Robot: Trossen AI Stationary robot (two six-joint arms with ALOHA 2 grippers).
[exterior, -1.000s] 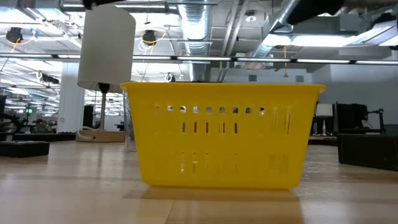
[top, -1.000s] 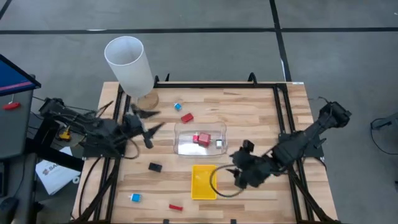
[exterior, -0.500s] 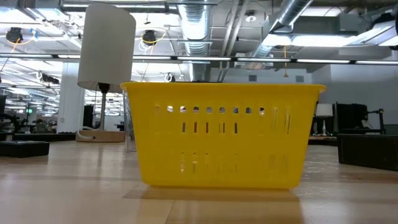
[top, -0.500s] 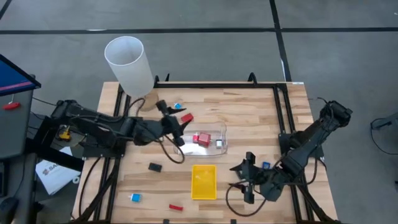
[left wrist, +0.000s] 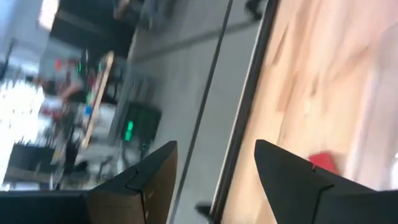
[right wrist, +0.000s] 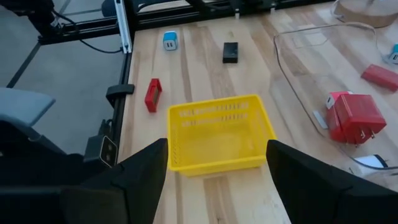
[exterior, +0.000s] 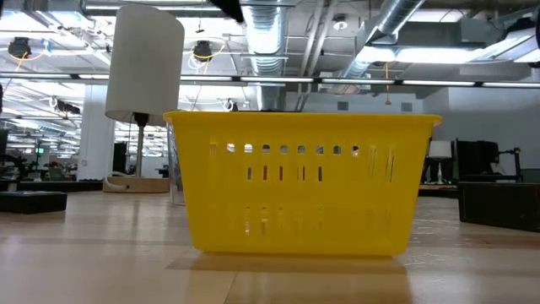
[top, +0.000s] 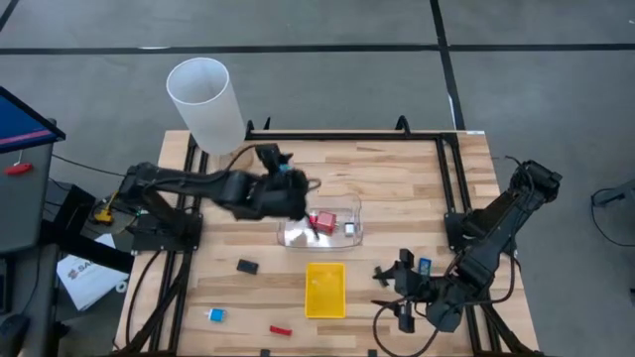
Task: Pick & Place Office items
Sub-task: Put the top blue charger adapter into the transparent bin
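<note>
My left gripper (top: 306, 190) hovers open over the far left corner of the clear plastic tray (top: 298, 236); nothing shows between its fingers (left wrist: 214, 149). A red block (top: 322, 221) and a white bit (top: 349, 229) lie in that tray. My right gripper (top: 385, 293) stands open near the table's front edge, right of the yellow tray (top: 325, 290), which shows beyond its fingers (right wrist: 217, 146). On the wood lie a black bit (top: 247, 266), a blue-and-white bit (top: 215, 315), a red stick (top: 281, 330), another red block (right wrist: 380, 76) and a blue bit (top: 425, 266).
A tall white cylinder (top: 205, 104) stands on a round wooden base at the far left corner. Black rails (top: 347, 134) run along the table's far and side edges. The low view is filled by the yellow tray's wall (exterior: 299, 181).
My left gripper has swung from the table's left edge toward the right and risen, rolling as it went, and now hangs over the clear tray's far left corner. My right gripper has drawn away from the yellow tray toward the near edge. No item has moved.
</note>
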